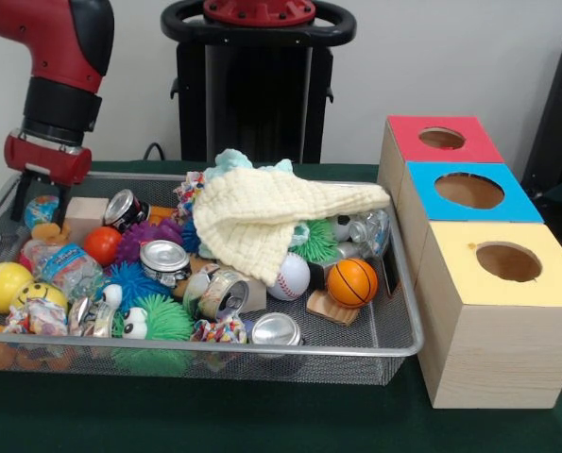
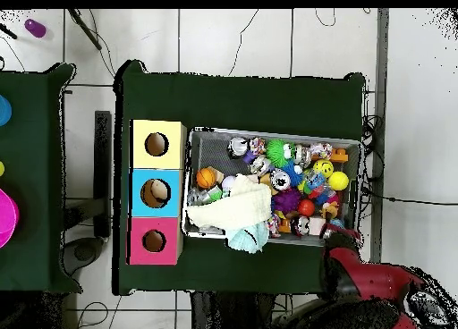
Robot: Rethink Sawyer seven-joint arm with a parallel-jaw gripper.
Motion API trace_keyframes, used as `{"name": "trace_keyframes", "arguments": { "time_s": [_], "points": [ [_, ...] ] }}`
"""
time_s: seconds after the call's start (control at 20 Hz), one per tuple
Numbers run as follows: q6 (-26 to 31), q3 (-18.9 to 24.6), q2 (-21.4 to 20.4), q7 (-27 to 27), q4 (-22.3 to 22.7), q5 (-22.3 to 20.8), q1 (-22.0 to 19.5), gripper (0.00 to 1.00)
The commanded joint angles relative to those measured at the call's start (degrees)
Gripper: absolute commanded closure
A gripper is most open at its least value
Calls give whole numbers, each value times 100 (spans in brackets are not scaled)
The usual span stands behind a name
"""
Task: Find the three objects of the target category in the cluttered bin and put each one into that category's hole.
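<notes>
From my remote station, the red arm's end effector hangs over the far left corner of the cluttered bin on the green desk, its dark fingers apart and gripping nothing, just above a small orange-and-yellow toy that may be a plush, though I cannot tell. The wire-mesh tray is packed: spiky rubber balls, cans, a baseball, a mini basketball and a cream knitted cloth draped over the middle, which could be hiding more. The red-surround hole sits on the far box at the right, well apart from the end effector; what lies inside is not visible. By my reading, no plush animal is in hand and the search is at an early stage, with all three deliveries seemingly left.
</notes>
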Motion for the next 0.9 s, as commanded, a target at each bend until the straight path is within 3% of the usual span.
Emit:
{"name": "trace_keyframes", "arguments": {
  "time_s": [0.05, 0.35, 0.9],
  "points": [
    [-150, 1217, 170, 778, -515, -578, -434, 0],
    [-271, 1929, 439, 1142, -562, -883, -865, 0],
    [-429, 2505, 664, 1199, -533, -996, -1236, 0]
  ]
}}
